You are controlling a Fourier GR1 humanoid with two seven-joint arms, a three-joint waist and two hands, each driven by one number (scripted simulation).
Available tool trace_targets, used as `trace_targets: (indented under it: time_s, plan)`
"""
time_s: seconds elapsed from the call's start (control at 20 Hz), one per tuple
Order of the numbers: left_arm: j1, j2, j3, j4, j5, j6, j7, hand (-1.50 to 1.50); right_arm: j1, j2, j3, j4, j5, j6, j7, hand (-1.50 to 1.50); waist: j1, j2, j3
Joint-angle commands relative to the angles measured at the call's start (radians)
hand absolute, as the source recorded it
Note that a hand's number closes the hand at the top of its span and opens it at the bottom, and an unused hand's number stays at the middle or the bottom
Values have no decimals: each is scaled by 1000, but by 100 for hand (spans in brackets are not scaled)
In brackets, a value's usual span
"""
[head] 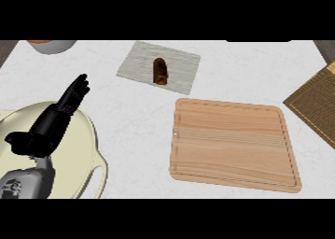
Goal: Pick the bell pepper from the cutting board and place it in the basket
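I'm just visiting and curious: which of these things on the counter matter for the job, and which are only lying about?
For the job:
light wooden cutting board
brown woven basket

Lying about:
cream pot
grey cloth
brown loaf
grey bowl

No pepper shows.

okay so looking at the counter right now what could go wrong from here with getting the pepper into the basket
1. No bell pepper shows on the cutting board or anywhere else, so there may be nothing to pick.
2. Only a corner of the basket shows at the right edge, so a placement there would be hard to check.
3. Only the left hand shows, open over the cream pot, on the far side from the basket; the right hand is out of view.
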Motion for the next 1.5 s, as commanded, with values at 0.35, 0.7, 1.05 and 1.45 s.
trace_targets:
  time_s: [0.35,0.7,1.05,1.45]
  plan:
    - [7,-9,-5,30,-11,-9,-34,0,137,-107,-90,199,-145,-222,-245,150,5,3,0]
    - [9,9,9,-51,6,-18,40,0,233,-109,-132,192,-176,-410,-331,150,3,1,1]
    - [25,-36,-25,-38,-31,13,21,0,235,-145,-102,289,-283,-449,-427,-150,3,0,0]
    - [-21,0,11,-20,-5,-17,41,0,133,-232,-125,283,-428,-411,-491,-150,1,-1,0]
